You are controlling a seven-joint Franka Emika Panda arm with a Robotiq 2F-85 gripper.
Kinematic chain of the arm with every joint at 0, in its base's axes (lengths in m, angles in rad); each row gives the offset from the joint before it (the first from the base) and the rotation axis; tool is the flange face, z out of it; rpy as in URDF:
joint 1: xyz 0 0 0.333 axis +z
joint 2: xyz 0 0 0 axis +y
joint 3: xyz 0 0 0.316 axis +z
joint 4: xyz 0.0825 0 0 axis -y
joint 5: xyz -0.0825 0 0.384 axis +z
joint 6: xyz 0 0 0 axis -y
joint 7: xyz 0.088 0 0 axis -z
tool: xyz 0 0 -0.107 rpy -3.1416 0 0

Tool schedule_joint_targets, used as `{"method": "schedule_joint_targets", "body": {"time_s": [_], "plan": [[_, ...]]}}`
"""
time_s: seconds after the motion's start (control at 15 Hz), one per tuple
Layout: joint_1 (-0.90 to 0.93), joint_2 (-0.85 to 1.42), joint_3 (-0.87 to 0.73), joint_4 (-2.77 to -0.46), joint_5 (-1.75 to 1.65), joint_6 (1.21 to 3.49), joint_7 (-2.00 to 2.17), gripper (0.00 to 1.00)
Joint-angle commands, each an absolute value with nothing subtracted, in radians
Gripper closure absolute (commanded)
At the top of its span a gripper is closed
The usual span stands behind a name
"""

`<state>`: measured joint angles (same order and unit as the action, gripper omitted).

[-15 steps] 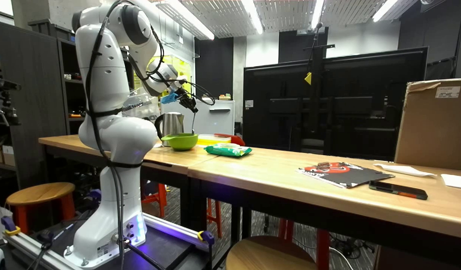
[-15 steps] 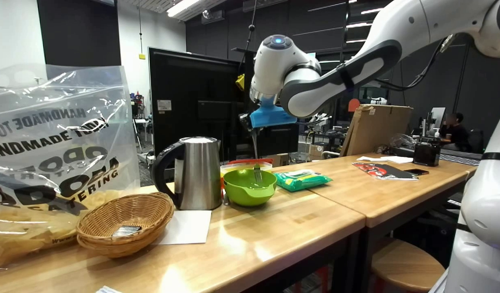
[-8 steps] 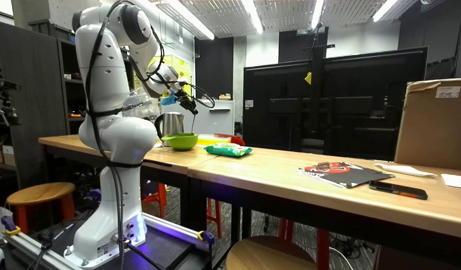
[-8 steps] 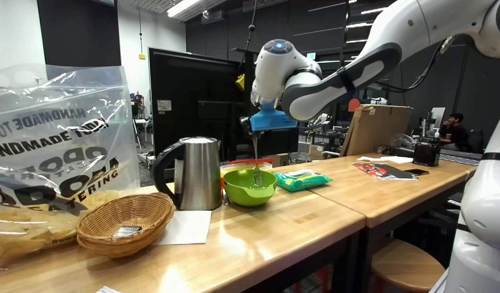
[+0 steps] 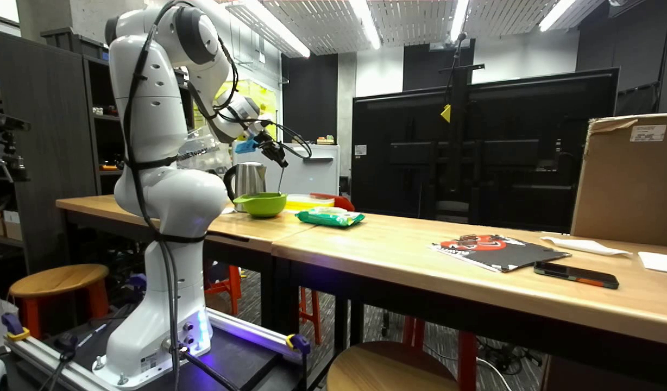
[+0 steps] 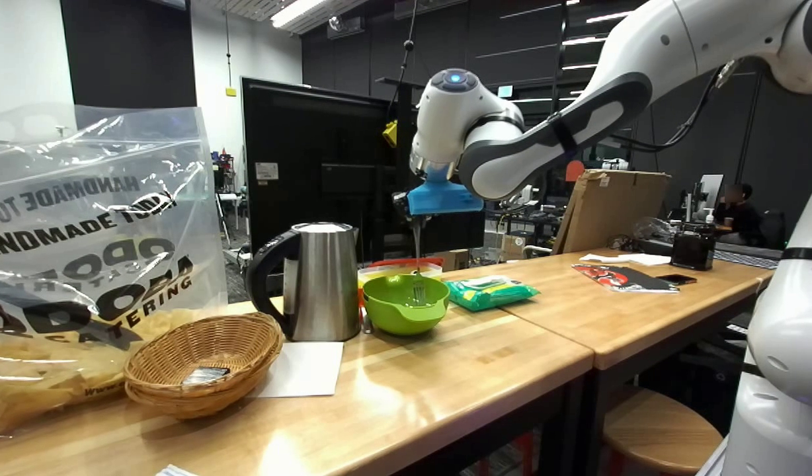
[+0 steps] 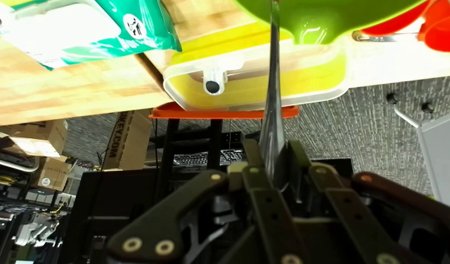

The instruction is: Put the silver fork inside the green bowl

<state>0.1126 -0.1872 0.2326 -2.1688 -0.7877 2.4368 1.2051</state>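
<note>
Wooden table [image 6: 485, 360]; green bowl [image 6: 405, 321] stands on it. Gripper [image 7: 275, 152] above the bowl, clamped on the handle of the silver fork [image 7: 273, 91]. Fork nearly upright, slightly tilted; tines point down inside the bowl. Whether they touch the bowl's bottom: cannot tell. Steel kettle [image 6: 323, 284] just beside the bowl; green-and-white pack [image 6: 490, 293] lies near the bowl's opposite side. Clear-and-yellow container [image 7: 247, 95] next to the bowl. Wicker basket [image 6: 201, 396] apart from the bowl, on the kettle's side; phone [image 5: 575, 275] well apart from the bowl.

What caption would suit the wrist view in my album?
Fingers clasp a silver fork that reaches into the green bowl, with a green-and-white packet lying nearby.
</note>
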Motion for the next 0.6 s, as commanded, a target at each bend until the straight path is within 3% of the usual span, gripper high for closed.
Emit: {"method": "schedule_joint_targets", "body": {"time_s": [0.0,0.53], "plan": [[0.106,-0.198,0.230,-2.180,-0.792,2.457,1.226,0.95],[0.107,-0.163,0.222,-2.168,-0.772,2.464,1.218,0.95]]}}
